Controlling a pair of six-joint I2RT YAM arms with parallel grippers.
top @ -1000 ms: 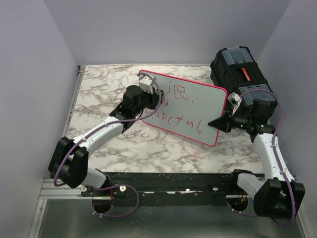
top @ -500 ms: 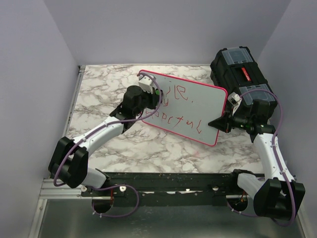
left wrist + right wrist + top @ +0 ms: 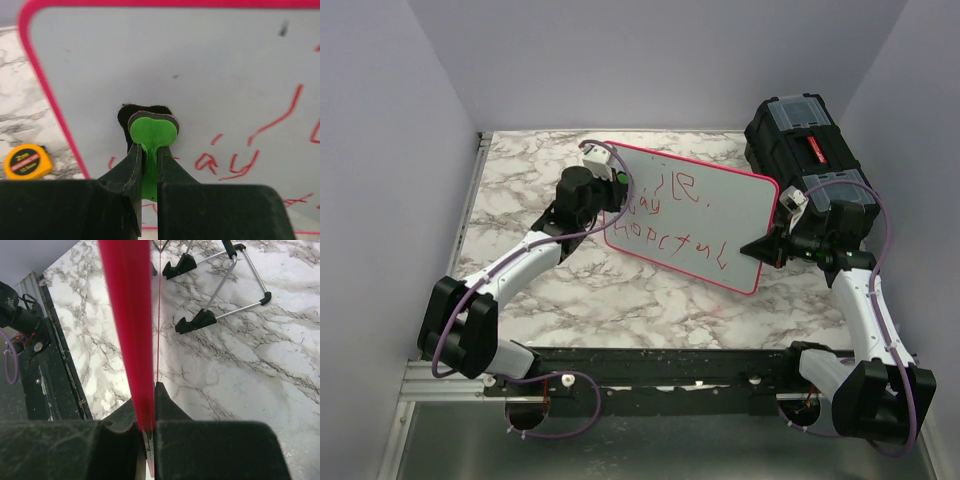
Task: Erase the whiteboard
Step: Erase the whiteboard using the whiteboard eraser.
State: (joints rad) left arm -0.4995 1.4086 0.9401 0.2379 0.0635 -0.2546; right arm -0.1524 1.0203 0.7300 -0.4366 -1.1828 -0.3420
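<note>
The whiteboard (image 3: 720, 205), white with a pink-red rim, stands tilted on the marble table and carries red lettering (image 3: 680, 240). My left gripper (image 3: 617, 184) is at the board's upper left corner, shut on a green eraser (image 3: 152, 131) whose black pad presses against the white face (image 3: 200, 65). Red letters (image 3: 235, 162) lie just right of the eraser. My right gripper (image 3: 761, 247) is shut on the board's right edge. In the right wrist view the red rim (image 3: 127, 315) runs down between the closed fingers (image 3: 167, 407).
A black toolbox (image 3: 805, 135) stands at the back right, close behind the right arm. A yellow tape measure (image 3: 27, 161) lies on the table left of the board. The board's wire stand with black feet (image 3: 195, 322) sits behind it.
My left gripper has slid up and to the left across the board with the eraser, uncovering lettering it had hidden. The right gripper and the board have not moved.
</note>
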